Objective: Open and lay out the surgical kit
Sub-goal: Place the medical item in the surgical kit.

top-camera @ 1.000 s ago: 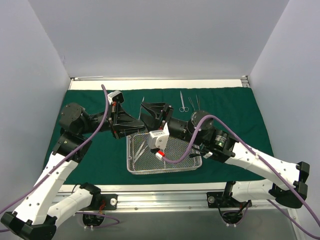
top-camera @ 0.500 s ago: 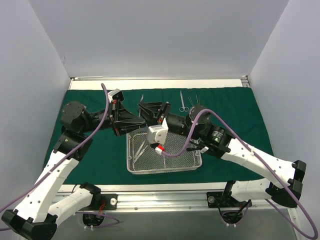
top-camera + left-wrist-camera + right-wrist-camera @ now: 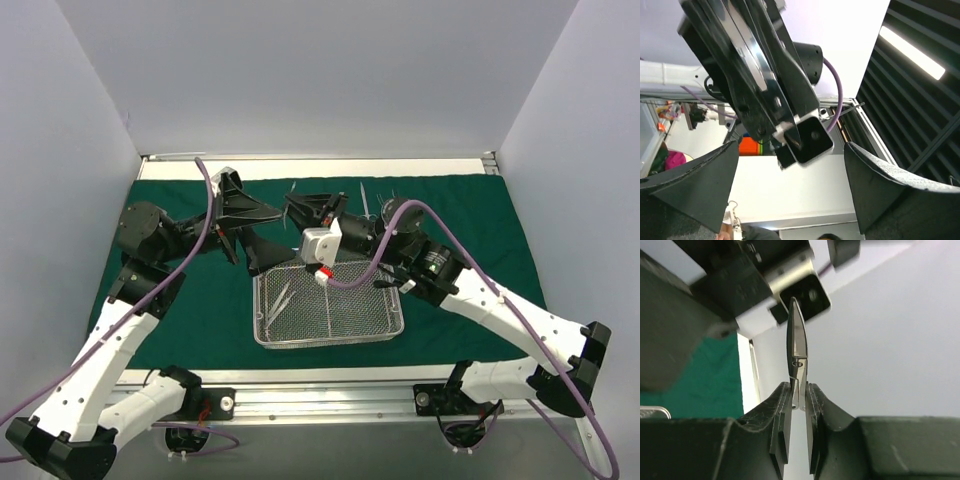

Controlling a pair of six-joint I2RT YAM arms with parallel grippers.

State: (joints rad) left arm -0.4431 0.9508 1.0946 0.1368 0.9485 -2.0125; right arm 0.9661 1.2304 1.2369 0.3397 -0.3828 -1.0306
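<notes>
Right jaws around scissors [image 3: 796, 335], handles unseen

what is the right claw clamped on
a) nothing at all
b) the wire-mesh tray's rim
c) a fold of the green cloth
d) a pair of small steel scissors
d, the right wrist view shows the right claw pinching the small steel scissors, whose closed blades stick out past its fingertips.

Top external high above near edge, looking down on tabletop [image 3: 330, 374], wrist views close, upturned, facing each other
</notes>
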